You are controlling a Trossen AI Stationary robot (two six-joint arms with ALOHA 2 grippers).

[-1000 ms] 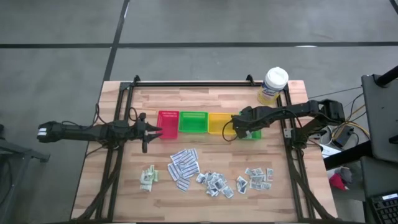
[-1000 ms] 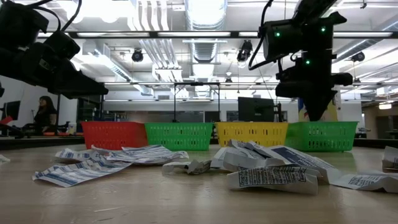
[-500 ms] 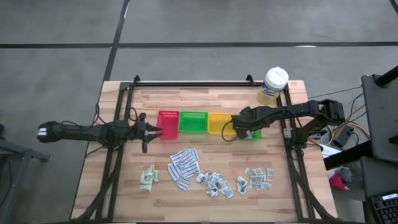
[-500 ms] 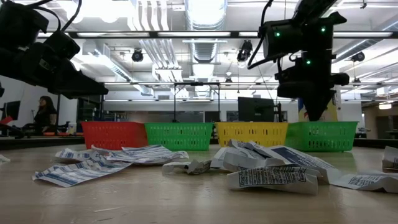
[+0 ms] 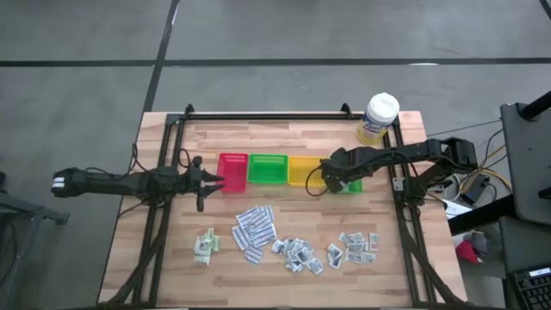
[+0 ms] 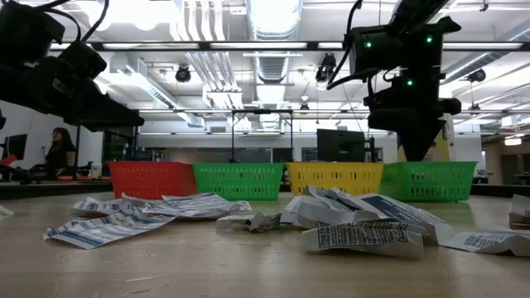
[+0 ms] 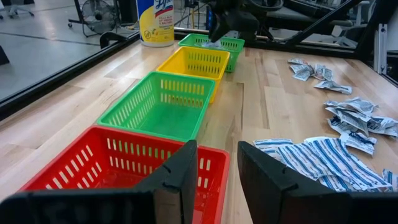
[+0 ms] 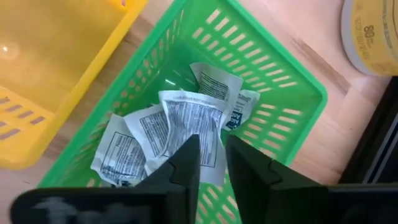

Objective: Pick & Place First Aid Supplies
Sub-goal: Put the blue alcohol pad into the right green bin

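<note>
Several crumpled packets (image 8: pixel 180 134) lie in the green tray (image 8: pixel 283 87) beneath the released right end effector (image 8: pixel 212 163).

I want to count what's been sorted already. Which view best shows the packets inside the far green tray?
The right wrist view: it looks straight down on the packets in the green tray. The high view hides them under the right gripper; the low and left wrist views show mainly the tray's walls.
</note>
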